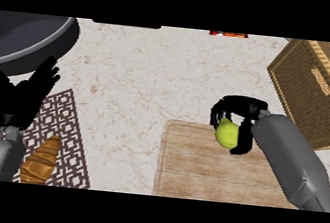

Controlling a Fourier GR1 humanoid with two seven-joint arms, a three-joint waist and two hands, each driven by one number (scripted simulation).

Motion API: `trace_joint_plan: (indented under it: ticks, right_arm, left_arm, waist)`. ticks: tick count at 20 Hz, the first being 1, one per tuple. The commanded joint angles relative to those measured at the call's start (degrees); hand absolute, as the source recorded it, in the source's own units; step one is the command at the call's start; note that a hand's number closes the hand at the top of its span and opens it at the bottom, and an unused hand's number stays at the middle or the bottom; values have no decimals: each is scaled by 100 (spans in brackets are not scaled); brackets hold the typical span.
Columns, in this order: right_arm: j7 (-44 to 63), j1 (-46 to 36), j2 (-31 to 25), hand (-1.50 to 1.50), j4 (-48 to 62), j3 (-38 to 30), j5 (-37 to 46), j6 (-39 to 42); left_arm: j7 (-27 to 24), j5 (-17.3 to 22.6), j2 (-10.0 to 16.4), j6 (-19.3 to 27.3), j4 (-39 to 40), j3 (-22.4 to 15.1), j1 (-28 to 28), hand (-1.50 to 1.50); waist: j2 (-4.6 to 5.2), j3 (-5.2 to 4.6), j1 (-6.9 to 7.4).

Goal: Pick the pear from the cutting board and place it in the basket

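The yellow-green pear (227, 133) is held in my right hand (236, 110), whose black fingers and thumb curl round it above the far edge of the wooden cutting board (199, 169). The wicker basket (322, 88) stands at the right, just beyond that hand. My left hand (23, 95) rests open at the left, fingers up, holding nothing.
A dark grey bowl (23, 37) sits at the upper left. A croissant (41, 159) lies on a patterned brown mat (69, 139) at the lower left. Pale marble counter (163, 78) lies between the board and the bowl.
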Motion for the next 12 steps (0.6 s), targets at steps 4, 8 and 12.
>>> trace_joint_plan:
  ticks: [4,8,12]
  right_arm:
    - [2772,-619,71,150,608,-1613,-137,-1983]
    - [4185,-924,278,150,685,-2208,-137,-3333]
    - [5192,-1468,768,150,464,-2681,-92,-5090]
  left_arm:
    - [-22,-13,36,-27,-23,1,-11,0]
    - [-34,30,61,-83,-36,17,-35,0]
    - [-143,-23,-31,-105,-34,-105,-100,0]
  waist:
    - [48,-15,-50]
    - [104,-11,129]
    - [161,1,346]
